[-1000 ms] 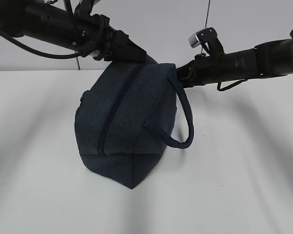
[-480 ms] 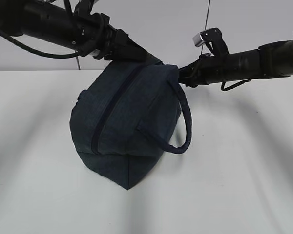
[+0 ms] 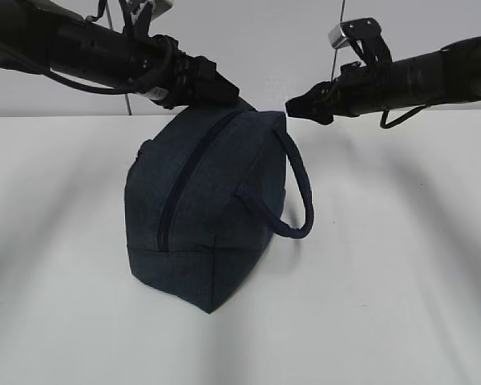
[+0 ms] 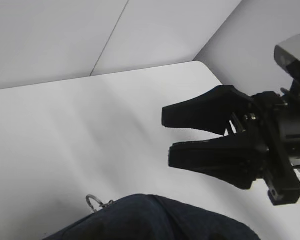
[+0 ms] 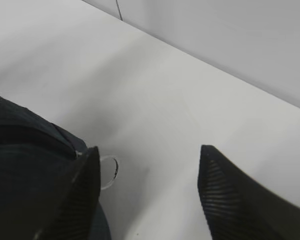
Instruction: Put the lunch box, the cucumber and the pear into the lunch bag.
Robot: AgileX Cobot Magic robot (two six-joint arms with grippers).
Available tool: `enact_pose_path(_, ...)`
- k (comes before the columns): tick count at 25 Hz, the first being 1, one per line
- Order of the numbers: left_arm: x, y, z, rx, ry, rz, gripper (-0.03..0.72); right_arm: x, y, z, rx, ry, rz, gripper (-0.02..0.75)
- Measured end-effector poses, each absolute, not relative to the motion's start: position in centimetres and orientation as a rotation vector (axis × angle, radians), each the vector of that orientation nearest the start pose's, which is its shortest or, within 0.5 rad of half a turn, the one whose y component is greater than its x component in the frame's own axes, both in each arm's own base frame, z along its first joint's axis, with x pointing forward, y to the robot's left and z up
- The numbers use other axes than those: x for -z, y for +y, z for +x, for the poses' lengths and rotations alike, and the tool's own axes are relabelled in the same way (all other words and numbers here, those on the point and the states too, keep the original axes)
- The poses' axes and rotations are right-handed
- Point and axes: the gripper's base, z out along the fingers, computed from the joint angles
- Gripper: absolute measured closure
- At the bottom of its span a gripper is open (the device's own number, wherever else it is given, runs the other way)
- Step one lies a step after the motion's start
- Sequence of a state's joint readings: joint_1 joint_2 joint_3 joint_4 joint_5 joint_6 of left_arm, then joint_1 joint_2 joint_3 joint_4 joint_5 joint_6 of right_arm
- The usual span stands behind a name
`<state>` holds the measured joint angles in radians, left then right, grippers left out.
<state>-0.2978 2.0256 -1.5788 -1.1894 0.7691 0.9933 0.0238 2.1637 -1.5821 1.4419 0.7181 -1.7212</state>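
Note:
The dark navy lunch bag (image 3: 200,208) stands on the white table with its long zipper closed and its loop handle (image 3: 301,192) hanging on the right. My left gripper (image 3: 228,90) is at the bag's top rear edge; its fingers are hidden against the fabric. My right gripper (image 3: 297,106) hovers just right of the bag's top, apart from it, open with nothing between its fingers (image 5: 149,149). The silver ring pull (image 5: 110,172) lies beside its left finger. The lunch box, the cucumber and the pear show in no view.
The white table (image 3: 401,265) stretches around the bag, with a grey wall behind. From the left wrist, I see the bag's top (image 4: 155,222), the ring pull (image 4: 93,202) and the right gripper (image 4: 166,135).
My right gripper has opened and drawn up and back from the bag's handle end. The bag has settled from a tilt onto its base.

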Motion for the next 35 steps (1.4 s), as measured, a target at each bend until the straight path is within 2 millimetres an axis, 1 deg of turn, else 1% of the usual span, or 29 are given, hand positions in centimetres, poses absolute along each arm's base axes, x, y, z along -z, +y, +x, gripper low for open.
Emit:
enact_pose_path(3, -24.7, -18.9, 41.7, 0.993, 2.169, 0.618, 0.249, -20.8, 7.0, 47.1, -0.601, 1.987, -0.708, 0.26)
enact_pose_path(5, -24.6, -18.9, 41.7, 0.976, 2.173, 0.63, 0.214, -21.2, 6.9, 46.8, -0.615, 2.031, -0.684, 0.26)
enact_pose_path(7, -24.6, -18.7, 41.8, 0.916, 2.177, 0.662, 0.2, -21.8, 6.8, 46.4, -0.618, 2.074, -0.68, 0.26)
enact_pose_path(9, -25.1, -18.3, 41.7, 0.832, 2.167, 0.705, 0.194, -22.1, 6.7, 45.9, -0.62, 2.115, -0.685, 0.26)
enact_pose_path(15, -28.6, -17.3, 40.7, 0.679, 2.1, 0.773, 0.193, -23.5, 6.3, 44.3, -0.587, 2.251, -0.718, 0.26)
enact_pose_path(17, -29.4, -17.0, 40.3, 0.636, 2.107, 0.78, 0.193, -23.9, 5.9, 43.8, -0.558, 2.319, -0.698, 0.26)
enact_pose_path(20, -30.1, -16.2, 39.7, 0.549, 2.149, 0.79, 0.193, -24.4, 5.4, 43.0, -0.517, 2.424, -0.65, 0.26)
enact_pose_path(25, -30.9, -14.8, 38.6, 0.4, 2.266, 0.811, 0.193, -24.8, 4.3, 41.7, -0.424, 2.611, -0.545, 0.261)
enact_pose_path(29, -31.4, -13.7, 37.5, 0.296, 2.363, 0.836, 0.218, -24.8, 2.8, 40.5, -0.246, 2.809, -0.417, 0.261)
enact_pose_path(30, -31.4, -13.4, 37.3, 0.264, 2.396, 0.826, 0.221, -24.8, 2.3, 40.1, -0.183, 2.858, -0.373, 0.261)
enact_pose_path(32, -31.3, -12.7, 37.0, 0.193, 2.461, 0.793, 0.223, -24.8, 1.8, 39.7, -0.116, 2.92, -0.312, 0.261)
enact_pose_path(35, -30.9, -11.6, 36.8, 0.062, 2.562, 0.725, 0.225, -24.9, 1.6, 39.1, -0.095, 2.98, -0.248, 0.261)
